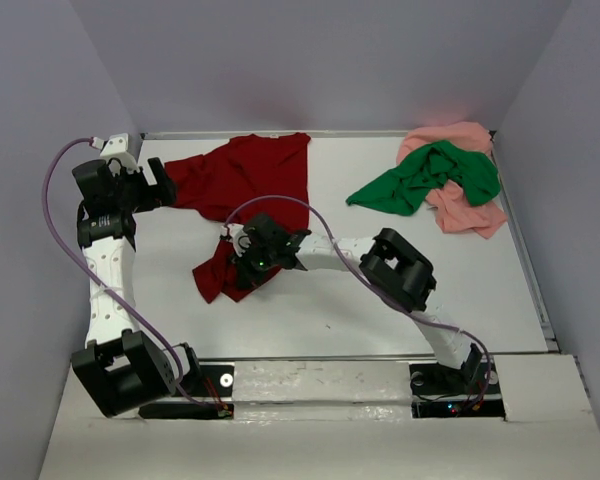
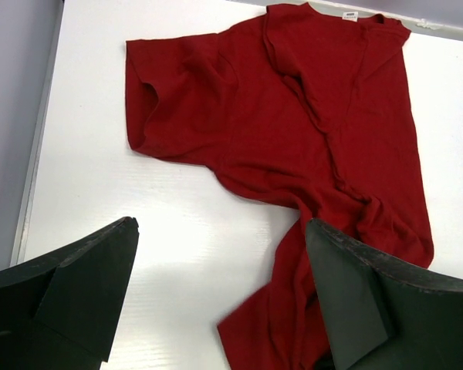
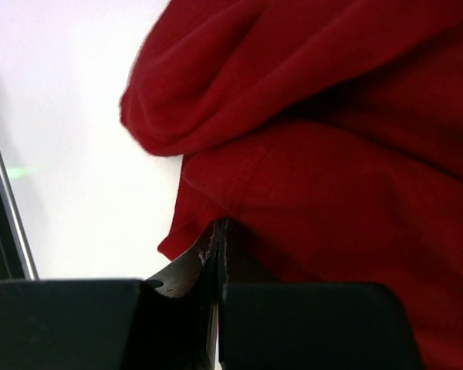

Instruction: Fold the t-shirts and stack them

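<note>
Where the jaws of the right gripper (image 3: 218,225) meet, they pinch an edge of the dark red t-shirt (image 3: 332,154), bunched just beyond. Farther back, the left gripper (image 2: 220,231) gapes empty, that shirt spread ahead of its jaws. Well apart from both, the green t-shirt (image 1: 430,180) overlies the pink t-shirt (image 1: 468,212).

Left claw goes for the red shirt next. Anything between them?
Nothing visible. The open left claw hangs over the edge of the dark red t-shirt, with only cloth and bare table below it. The right claw is shut on the shirt's near end, off that path.
</note>
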